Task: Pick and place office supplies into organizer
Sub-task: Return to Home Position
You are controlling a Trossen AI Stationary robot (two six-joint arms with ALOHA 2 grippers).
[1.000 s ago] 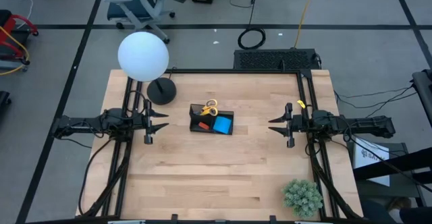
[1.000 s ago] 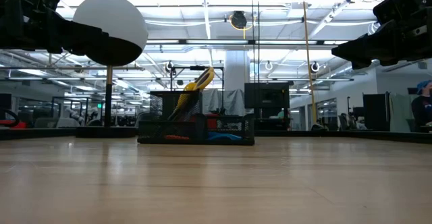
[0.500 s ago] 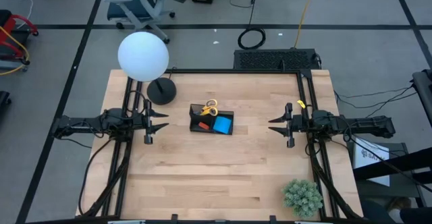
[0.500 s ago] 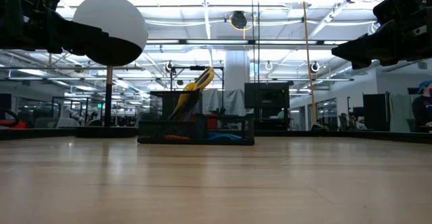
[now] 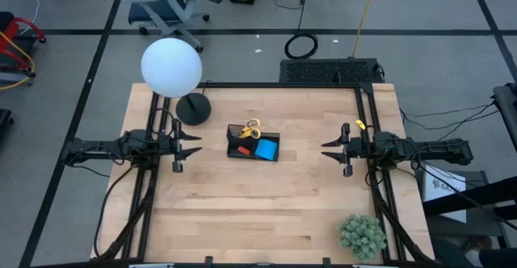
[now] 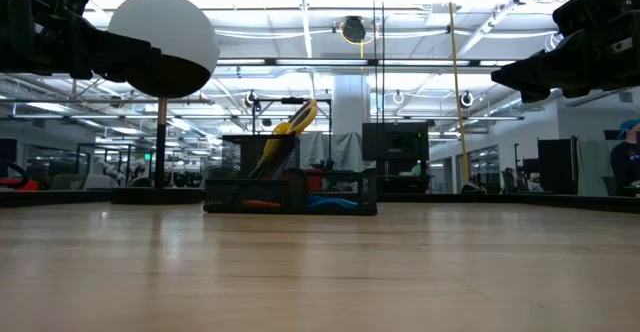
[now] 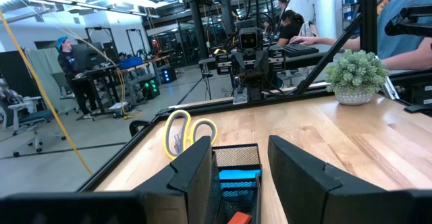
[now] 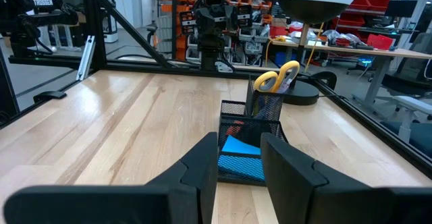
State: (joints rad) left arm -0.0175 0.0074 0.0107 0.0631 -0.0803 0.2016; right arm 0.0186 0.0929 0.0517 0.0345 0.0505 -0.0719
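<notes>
The black mesh organizer (image 5: 253, 145) stands on the table's middle, a little toward the far edge. Yellow-handled scissors (image 5: 251, 128) stand upright in its taller cup, handles up (image 8: 278, 75). A blue pad (image 5: 266, 148) and a small red piece (image 5: 241, 151) lie in its low compartments. My left gripper (image 5: 196, 144) hovers level at the table's left, open, pointing at the organizer and well apart from it. My right gripper (image 5: 325, 149) hovers level at the right, open, also pointing at the organizer. Neither has anything between its fingers (image 7: 192, 173) (image 8: 202, 163).
A lamp with a white globe (image 5: 171, 66) and a round black base (image 5: 193, 108) stands at the far left. A green plant ball (image 5: 361, 236) sits at the near right corner. Bare wood lies between the organizer and each gripper. People (image 7: 71, 59) are in the room beyond.
</notes>
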